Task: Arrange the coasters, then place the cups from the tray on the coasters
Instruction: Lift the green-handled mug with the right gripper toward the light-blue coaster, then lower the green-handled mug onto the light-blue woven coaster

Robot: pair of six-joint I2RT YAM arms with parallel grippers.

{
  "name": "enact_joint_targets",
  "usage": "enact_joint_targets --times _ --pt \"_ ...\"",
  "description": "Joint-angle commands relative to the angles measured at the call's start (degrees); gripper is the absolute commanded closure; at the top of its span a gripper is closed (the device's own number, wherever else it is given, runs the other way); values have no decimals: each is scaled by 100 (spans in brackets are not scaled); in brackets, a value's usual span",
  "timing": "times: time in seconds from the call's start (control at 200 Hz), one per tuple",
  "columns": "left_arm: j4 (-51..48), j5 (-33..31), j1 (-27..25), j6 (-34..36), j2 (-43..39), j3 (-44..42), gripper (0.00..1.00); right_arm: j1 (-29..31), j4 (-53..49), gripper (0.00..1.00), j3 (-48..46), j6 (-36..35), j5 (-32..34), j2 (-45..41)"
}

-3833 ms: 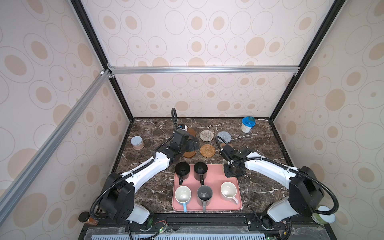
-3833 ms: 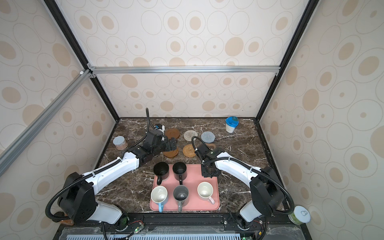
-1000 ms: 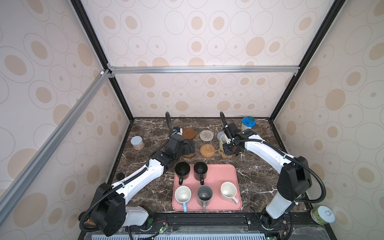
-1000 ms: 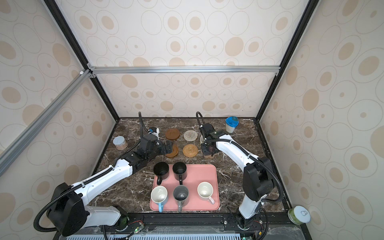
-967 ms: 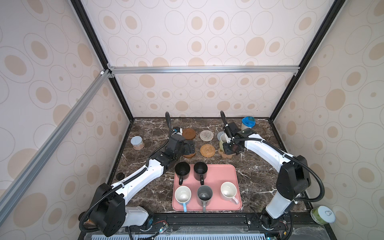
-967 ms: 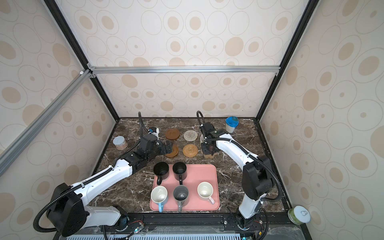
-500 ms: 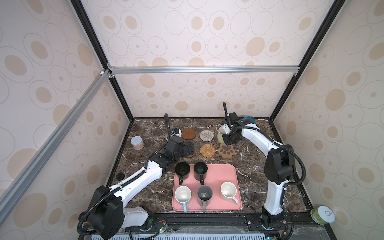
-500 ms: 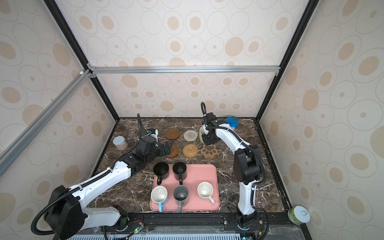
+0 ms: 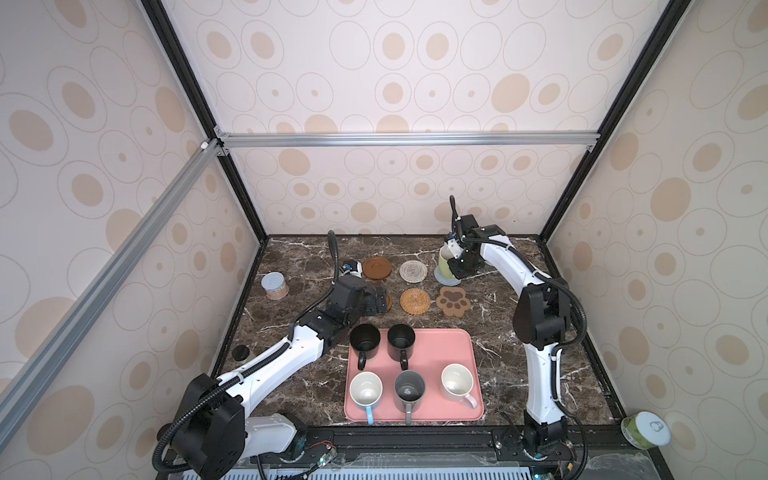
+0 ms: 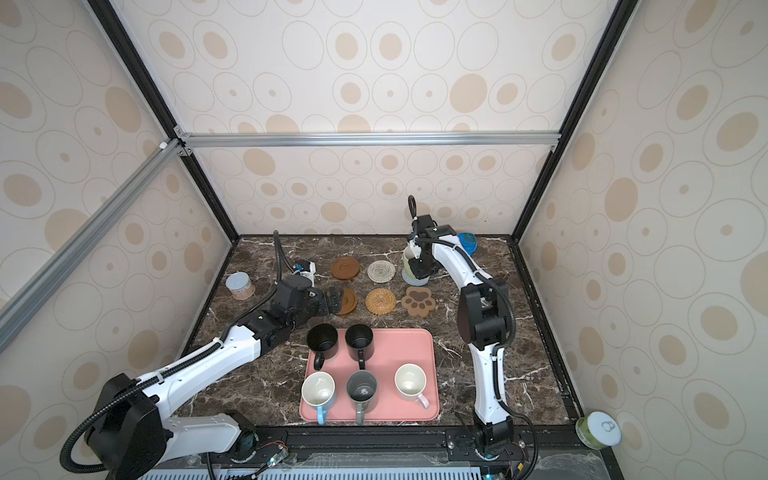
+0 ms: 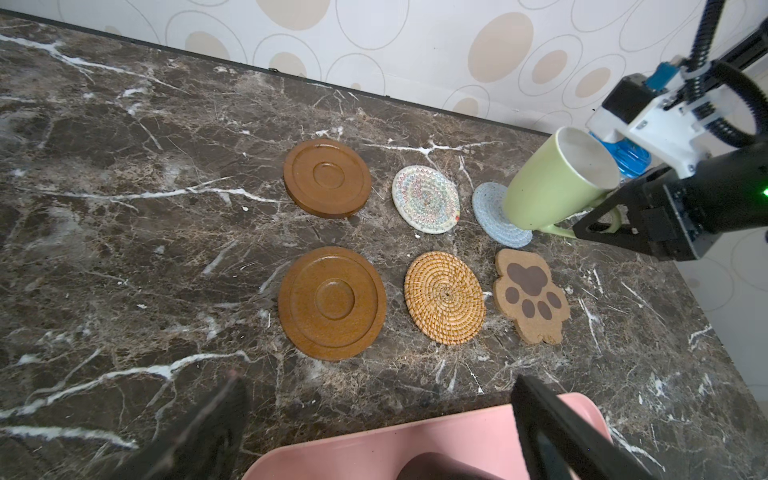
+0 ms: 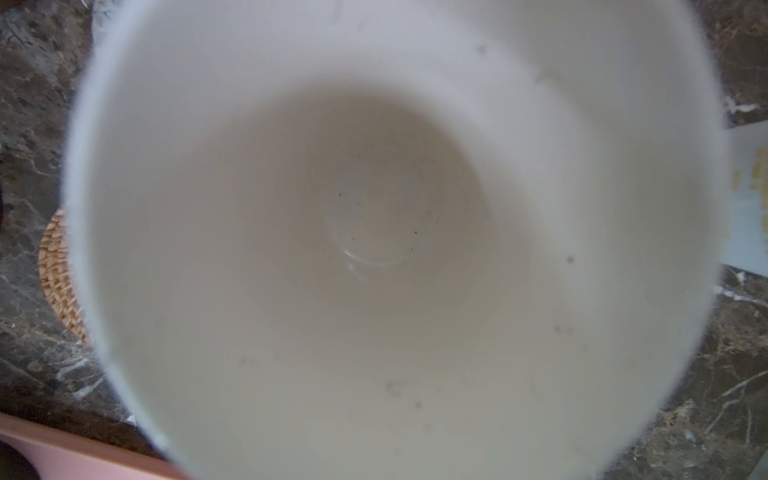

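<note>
At the back right of the marble table (image 9: 299, 266), grips the light green cup (image 11: 548, 187) with the right gripper (image 11: 598, 224); clenches both fingers on the handle alone, low at the cup's side, the cup's body just beside them; tilts the cup, mouth leaning toward the wrist, base down over the grey-blue coaster (image 11: 488, 208); cannot tell whether base and coaster touch; shows that coaster ending a far row of 3, beside the whitish woven coaster (image 11: 426, 198) and the far brown disc (image 11: 327, 178); shows a near row of near brown disc (image 11: 331, 303), rattan coaster (image 11: 444, 297) and paw coaster (image 11: 530, 295), all bare; holds the left gripper (image 9: 380, 301) released, fingers spread wide and empty, between the near brown disc and the far rim of the pink tray (image 9: 457, 353); shows 5 cups upright on the tray: 2 black cups (image 9: 365, 338) along the far edge; light blue cup (image 9: 365, 388), dark grey cup (image 9: 409, 388) and pale pink cup (image 9: 457, 381) along the near edge, well apart from either gripper.
</note>
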Motion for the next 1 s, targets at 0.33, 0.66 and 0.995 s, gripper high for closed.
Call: enact_joint_targets --times 0.33,0.66,0.995 --pt "154 50 -42 -94 -187 -123 0 -27 -238 91 1003 -183 -60 561" --pt "178 76 -41 -111 -153 -113 0 -311 -235 91 946 -178 -116 565" --pt "190 98 -36 -155 -182 -140 0 -383 -186 91 909 -112 -303 609"
